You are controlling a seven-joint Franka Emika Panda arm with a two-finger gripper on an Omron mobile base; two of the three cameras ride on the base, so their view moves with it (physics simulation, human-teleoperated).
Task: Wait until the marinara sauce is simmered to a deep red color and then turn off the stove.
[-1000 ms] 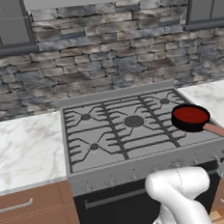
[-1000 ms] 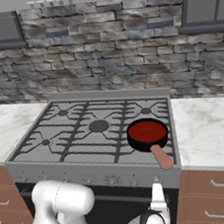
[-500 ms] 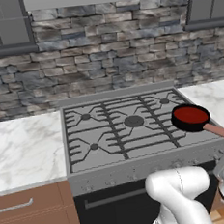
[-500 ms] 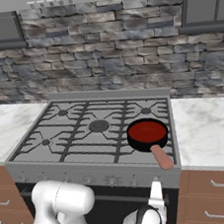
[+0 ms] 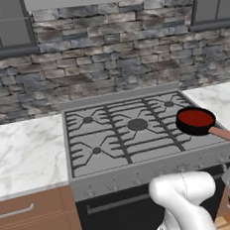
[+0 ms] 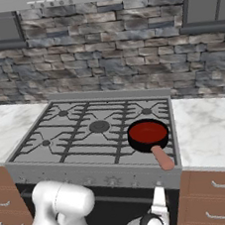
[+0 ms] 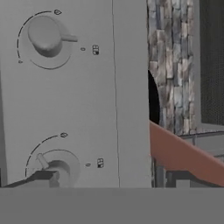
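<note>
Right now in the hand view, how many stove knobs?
2 on the stove front panel: the upper knob top left, the lower knob at the bottom. More may lie outside the frame.

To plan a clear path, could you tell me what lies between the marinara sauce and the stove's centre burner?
Only bare dark grates: nothing stands between the marinara sauce and the centre burner of the stove, in both base views.

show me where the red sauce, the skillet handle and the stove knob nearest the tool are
red marinara sauce in the small black skillet (image 6: 148, 131): right base view, middle of the liquid
reddish-brown skillet handle (image 5: 225, 134): left base view, mid-length
grey round stove knob (image 7: 57, 167): hand view, its front face
</note>
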